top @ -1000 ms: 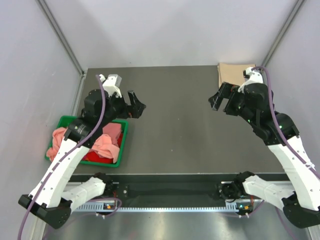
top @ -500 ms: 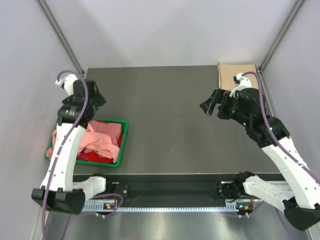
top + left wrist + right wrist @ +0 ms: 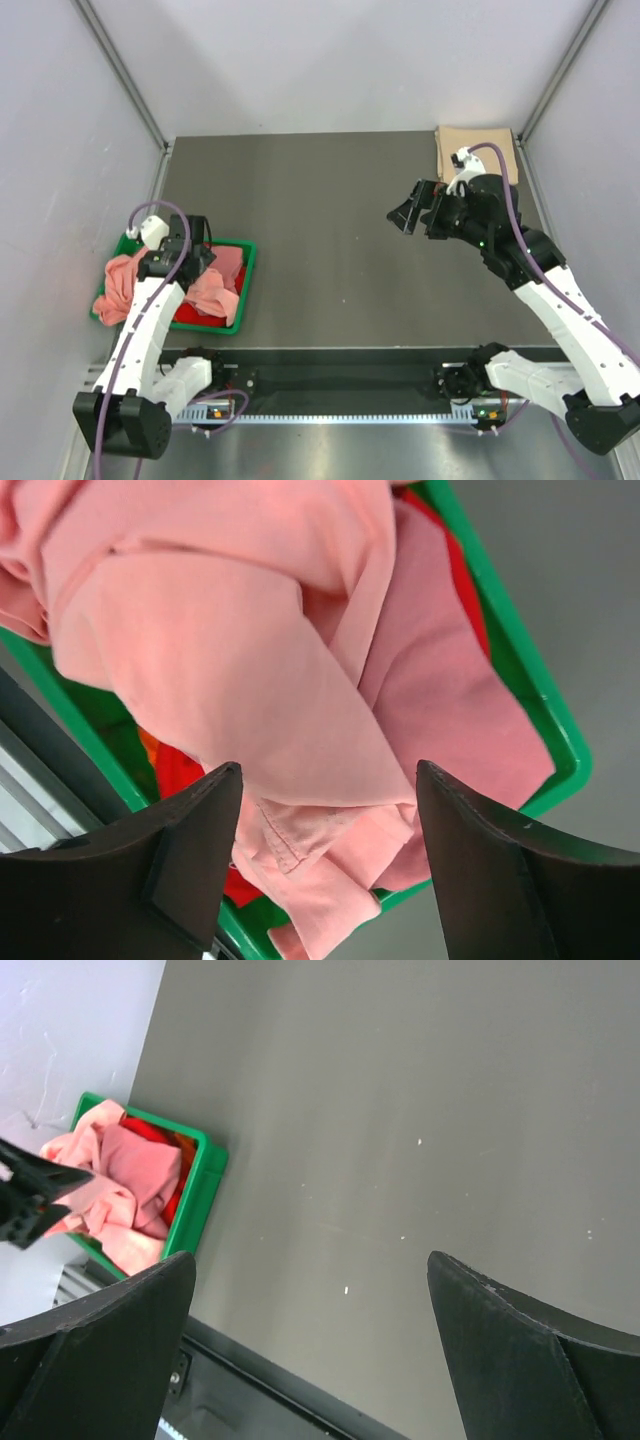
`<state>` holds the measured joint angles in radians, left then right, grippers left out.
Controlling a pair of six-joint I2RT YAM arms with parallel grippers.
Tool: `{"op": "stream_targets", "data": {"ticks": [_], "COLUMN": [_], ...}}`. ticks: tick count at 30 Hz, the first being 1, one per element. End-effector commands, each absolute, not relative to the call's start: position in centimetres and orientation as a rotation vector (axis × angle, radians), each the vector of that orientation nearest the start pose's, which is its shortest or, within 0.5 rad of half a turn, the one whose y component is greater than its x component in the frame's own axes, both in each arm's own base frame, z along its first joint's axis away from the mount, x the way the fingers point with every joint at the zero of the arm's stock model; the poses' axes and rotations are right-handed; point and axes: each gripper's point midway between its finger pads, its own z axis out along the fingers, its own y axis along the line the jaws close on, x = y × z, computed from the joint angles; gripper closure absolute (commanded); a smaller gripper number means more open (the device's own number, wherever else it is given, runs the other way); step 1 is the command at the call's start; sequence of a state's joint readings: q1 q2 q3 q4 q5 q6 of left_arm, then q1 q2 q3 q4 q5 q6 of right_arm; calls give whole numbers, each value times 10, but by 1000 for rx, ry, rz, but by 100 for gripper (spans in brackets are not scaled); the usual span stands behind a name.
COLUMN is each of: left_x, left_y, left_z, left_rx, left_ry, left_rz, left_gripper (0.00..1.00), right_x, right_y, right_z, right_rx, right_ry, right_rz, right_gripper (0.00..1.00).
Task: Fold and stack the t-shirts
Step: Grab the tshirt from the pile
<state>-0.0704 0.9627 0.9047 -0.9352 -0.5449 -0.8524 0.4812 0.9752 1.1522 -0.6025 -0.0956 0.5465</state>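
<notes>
A salmon-pink t-shirt lies crumpled on top of a pink one and a red one in the green bin at the left. In the left wrist view the salmon-pink shirt fills the frame, with pink and red cloth under it. My left gripper hangs open just above the pile, holding nothing. A folded tan-beige t-shirt lies at the back right corner. My right gripper is open and empty above bare table, near the tan shirt.
Part of the salmon-pink cloth hangs over the bin's left rim. The bin also shows in the right wrist view. The dark table ends at a black front rail. Grey walls stand on three sides.
My left arm has swung from the table's middle back to the left and down over the bin. My right gripper has drifted left and toward the front, away from the tan shirt.
</notes>
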Motion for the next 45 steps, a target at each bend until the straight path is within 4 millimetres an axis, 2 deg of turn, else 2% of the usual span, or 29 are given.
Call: {"op": "stream_targets", "data": {"ticks": [1,2,4,5,6,9,13,16,22,24,27,28,30,31,32,33,36,37,38,39,40,41,42,43,44,45], "left_x": [240,237,234,234,234,237,232,227,241,238,251,259,267,276,281,286,298,298,306,305,309,316,324,327,337,332], "left_y": [41,42,45,46,47,47,44,45,45,48,52,50,49,47,44,45,46,46,42,38,32,24,-1,-15,-33,-66], "left_z": [153,147,145,146,148,148,139,128,143,154,192,218,251,289,306,341,381,413,423,453,467,493,513,529,556,574], "left_rx": [-1162,-1167,-1167,-1153,-1122,-1049,-1039,-1047,-987,-1010,-948,-930,-895,-869,-843,-818,-791,-784,-768,-747,-722,-681,-573,-509,-456,-325], "left_ry": [2062,2074,2076,2078,2087,2119,2172,2198,2154,2126,2017,1963,1901,1816,1788,1724,1672,1609,1605,1546,1522,1447,1425,1386,1304,1297], "left_rz": [182,196,229,235,248,257,264,287,254,270,227,181,140,84,55,35,31,1,-20,-75,-119,-190,-323,-405,-539,-703], "left_gripper": [26,27,37,43,54,51,38,37,74,100,100,100,100,100,100,100,100,100,100,100,100,100,100,100,100,100], "right_x": [259,258,257,256,255,255,256,255,253,252,252,252,253,252,250,248,249,249,249,250,250,250,250,251,255,257], "right_y": [185,184,183,182,181,179,181,183,184,185,184,183,185,186,188,193,196,196,196,197,197,198,199,199,201,202], "right_z": [315,314,314,314,315,317,321,324,326,327,326,326,325,325,327,327,328,328,329,330,332,335,338,340,345,347], "right_rx": [-35,-40,-42,-44,-42,-35,-41,-46,-35,-34,-25,-22,-18,-24,-47,-65,-49,-42,-32,-27,-25,-21,-19,-18,-29,-44], "right_ry": [2014,2016,2019,2017,2013,2004,1998,1995,1990,1989,1990,1989,1997,2002,1998,1999,1997,1996,1993,1994,1989,1975,1965,1952,1907,1878], "right_rz": [801,796,791,789,787,781,793,807,828,833,829,830,834,845,857,886,913,915,921,924,930,941,949,954,963,969], "right_gripper": [0,0,0,0,0,0,0,0,0,0,0,0,0,0,0,0,0,0,0,0,0,0,0,0,0,0]}}
